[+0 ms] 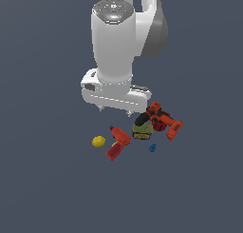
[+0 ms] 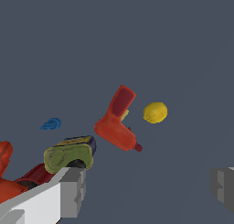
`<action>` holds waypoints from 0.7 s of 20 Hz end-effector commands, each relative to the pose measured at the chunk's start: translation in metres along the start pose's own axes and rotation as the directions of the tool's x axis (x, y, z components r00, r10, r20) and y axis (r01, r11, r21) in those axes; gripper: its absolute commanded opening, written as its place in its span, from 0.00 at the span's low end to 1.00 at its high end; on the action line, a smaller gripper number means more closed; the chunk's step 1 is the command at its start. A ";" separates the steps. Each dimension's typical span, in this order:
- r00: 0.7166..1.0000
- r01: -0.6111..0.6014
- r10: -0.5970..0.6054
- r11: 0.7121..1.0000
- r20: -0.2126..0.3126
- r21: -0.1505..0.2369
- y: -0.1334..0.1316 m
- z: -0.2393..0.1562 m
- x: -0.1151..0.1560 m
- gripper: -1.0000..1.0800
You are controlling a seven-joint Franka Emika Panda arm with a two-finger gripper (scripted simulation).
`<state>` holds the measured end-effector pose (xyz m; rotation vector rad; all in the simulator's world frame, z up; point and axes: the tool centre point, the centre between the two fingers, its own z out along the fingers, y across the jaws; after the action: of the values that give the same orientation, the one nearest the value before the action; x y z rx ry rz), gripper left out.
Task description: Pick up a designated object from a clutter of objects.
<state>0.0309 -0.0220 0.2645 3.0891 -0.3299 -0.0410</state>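
I see the small red drill (image 1: pixel 117 142) lying flat on the counter (image 1: pixel 47 179), btwn the yellow lump (image 1: pixel 98 141) on the exterior view's left and the olive-green thing (image 1: pixel 142 130) on its right, apart from both. Blue piece (image 1: pixel 152 148) sits near the green thing. Bigger orange-black drill (image 1: pixel 161 120) touches the green thing. My gripper (image 2: pixel 148 184) hangs above, jaws spread wide, nothing btwn them.

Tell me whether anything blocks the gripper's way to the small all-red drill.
Nothing visible does. In the wrist view the red drill lies in bare floor ahead of the open gripper. The yellow lump sits apart beside it, and the olive-green object lies off to one side, near one finger, not on the drill.
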 end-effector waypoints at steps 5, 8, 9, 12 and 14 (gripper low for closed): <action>0.988 -0.151 0.152 0.988 0.012 -0.043 -0.005 0.051 0.025 1.00; 0.975 -0.221 0.222 0.973 0.009 -0.070 -0.006 0.076 0.035 1.00; 0.970 -0.243 0.244 0.967 0.006 -0.080 -0.007 0.085 0.038 1.00; 0.951 -0.308 0.309 0.945 -0.006 -0.110 -0.008 0.110 0.047 1.00; 0.937 -0.349 0.350 0.928 -0.018 -0.130 -0.008 0.127 0.053 1.00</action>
<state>0.0764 -0.0282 0.1489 2.8823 -0.7919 -0.0644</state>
